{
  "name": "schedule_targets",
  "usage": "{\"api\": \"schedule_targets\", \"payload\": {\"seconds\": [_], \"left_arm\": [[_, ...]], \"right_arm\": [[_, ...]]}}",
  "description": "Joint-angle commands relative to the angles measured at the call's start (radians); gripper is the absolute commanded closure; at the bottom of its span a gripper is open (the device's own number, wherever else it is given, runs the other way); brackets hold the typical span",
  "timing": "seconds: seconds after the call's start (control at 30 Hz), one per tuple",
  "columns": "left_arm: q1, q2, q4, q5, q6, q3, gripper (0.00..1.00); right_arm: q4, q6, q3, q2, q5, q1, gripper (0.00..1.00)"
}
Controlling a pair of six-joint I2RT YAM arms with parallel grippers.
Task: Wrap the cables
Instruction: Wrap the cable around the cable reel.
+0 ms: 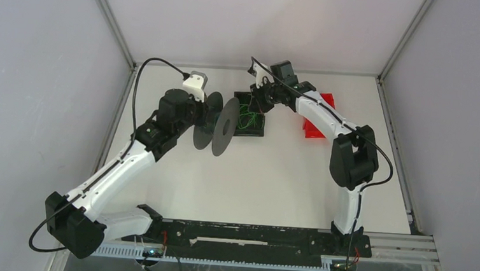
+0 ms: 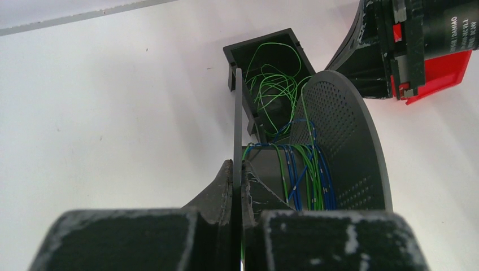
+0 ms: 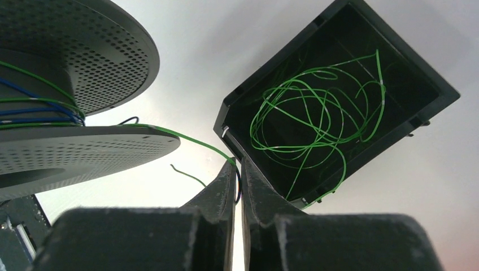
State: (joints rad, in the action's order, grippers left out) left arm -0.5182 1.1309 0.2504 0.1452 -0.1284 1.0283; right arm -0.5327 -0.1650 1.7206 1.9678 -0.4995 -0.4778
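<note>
left fingers [image 2: 237,169]: clamped on the thin edge of one spool [image 2: 344,130] flange.
right fingers [image 3: 237,169]: nearly together, pinching one of the green cables [image 3: 197,145] at the tips.
cables: most lie in loose green loops in the black box [image 3: 418,73]; a few turns sit on the spool hub.
black box: on the white surface [image 3: 226,45], just beside the spool.

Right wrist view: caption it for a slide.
Right gripper pinches thin green wire strung from a perforated dark grey spool beside a black box of loose green loops.
</note>
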Motion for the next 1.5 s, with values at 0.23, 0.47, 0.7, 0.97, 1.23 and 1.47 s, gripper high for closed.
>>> {"api": "schedule_targets", "payload": {"seconds": [0.23, 0.47, 0.7, 0.97, 1.23, 1.47], "left_arm": [[0.027, -0.062, -0.076, -0.008, -0.058, 0.044, 1.0], [0.063, -0.063, -0.068, -0.023, -0.085, 0.054, 1.0], [0.085, -0.07, -0.063, -0.049, -0.119, 0.059, 1.0], [0.117, -0.077, -0.058, -0.086, -0.152, 0.067, 1.0], [0.141, -0.076, -0.056, -0.112, -0.182, 0.074, 1.0], [0.152, -0.075, -0.056, -0.121, -0.186, 0.075, 1.0]], "right_arm": [[0.115, 0.099, -0.054, 0.062, -0.062, 0.027, 0.89], [0.171, 0.163, -0.097, 0.078, -0.117, 0.024, 0.89], [0.238, 0.195, -0.164, 0.073, -0.153, 0.01, 0.89], [0.255, 0.208, -0.181, 0.076, -0.177, -0.01, 0.87], [0.296, 0.229, -0.225, 0.068, -0.206, -0.024, 0.84], [0.306, 0.23, -0.225, 0.051, -0.219, -0.015, 0.8]]}}
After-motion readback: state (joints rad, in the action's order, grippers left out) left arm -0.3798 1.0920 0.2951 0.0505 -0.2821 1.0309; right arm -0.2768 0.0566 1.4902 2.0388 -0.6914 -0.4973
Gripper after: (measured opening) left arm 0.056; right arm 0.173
